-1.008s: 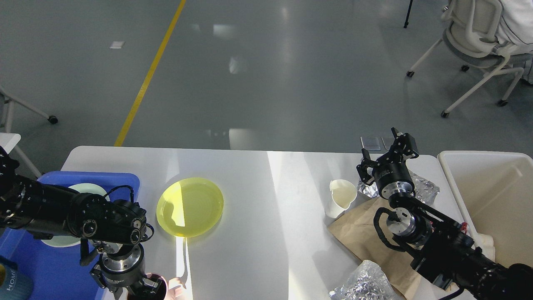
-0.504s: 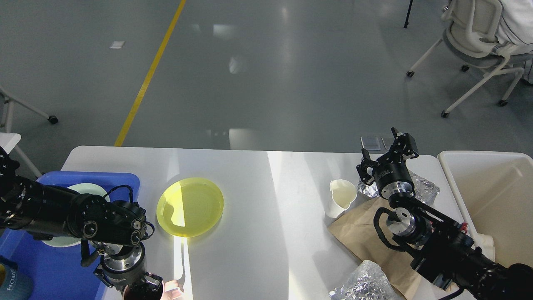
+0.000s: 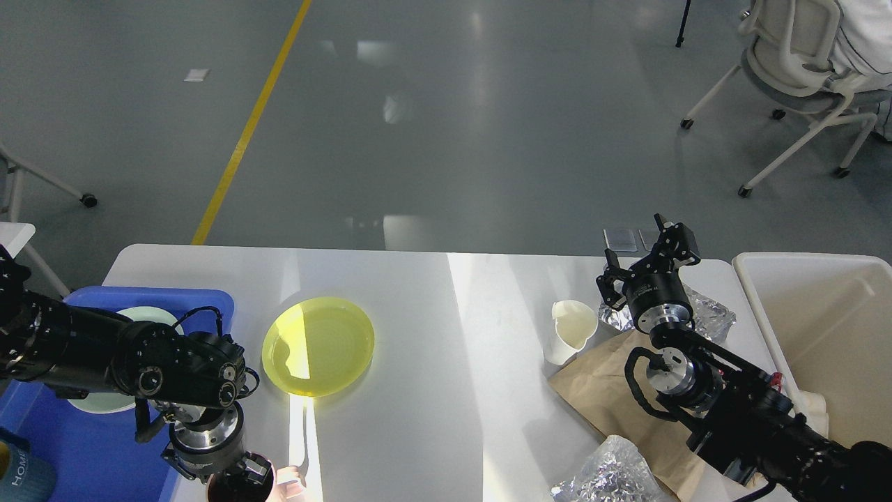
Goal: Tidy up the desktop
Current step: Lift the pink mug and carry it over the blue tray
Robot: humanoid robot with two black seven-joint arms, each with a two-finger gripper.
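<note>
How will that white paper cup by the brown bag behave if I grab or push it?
The white paper cup looks thin-walled, and its rim is already dented, so it will probably crush under a firm squeeze. It leans against the brown paper bag, so a push would likely tip or slide it. It appears empty, hence probably very light.

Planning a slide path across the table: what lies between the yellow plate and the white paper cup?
In the head view, only bare desktop lies between the yellow plate and the white paper cup, crossed by a sunlit band.
</note>
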